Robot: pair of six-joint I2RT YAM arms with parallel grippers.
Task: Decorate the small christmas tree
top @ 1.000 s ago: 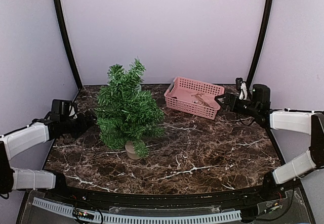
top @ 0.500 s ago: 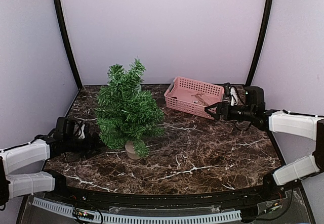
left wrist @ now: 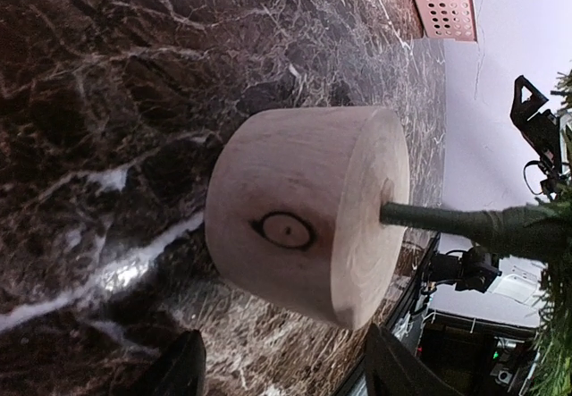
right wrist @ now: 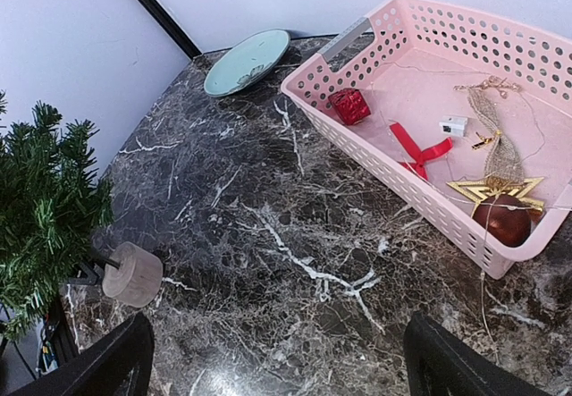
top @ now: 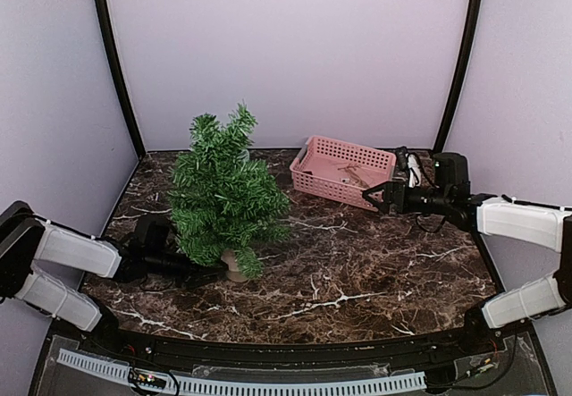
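Two arms share the top view. Since a second earlier the left arm has dropped from beside the foliage to table (top: 357, 271) level, bringing the left gripper (top: 207, 271) low against the left side of the trunk foot, while the right gripper (top: 380, 195) has come inward, close to the near right corner of the pink basket (top: 344, 171). The small christmas tree (top: 228, 195) stands upright on the left half of the table, well apart from the basket, a bushy green cone of bristly needles on a short tan wooden base (top: 234, 266). Left wrist view: the left gripper (left wrist: 284, 351) is partly open, narrower than a second before, its dark fingers (left wrist: 183, 369) apart and holding nothing. The pale round base (left wrist: 304, 213), marked by a dark knot, sits just ahead of the fingers without visible contact, and a thin green stem (left wrist: 438, 219) rises from its centre. Right wrist view: the right gripper (right wrist: 281, 369) is spread wide and empty above the marble. The tree (right wrist: 45, 208) and its base (right wrist: 132, 273) lie far left. The basket (right wrist: 393, 29) holds a red gift-box ornament (right wrist: 349, 105), a red ribbon (right wrist: 418, 153), a gold star (right wrist: 496, 189) and a dark red ball (right wrist: 505, 219). A teal plate (right wrist: 246, 61) lies left of the basket.
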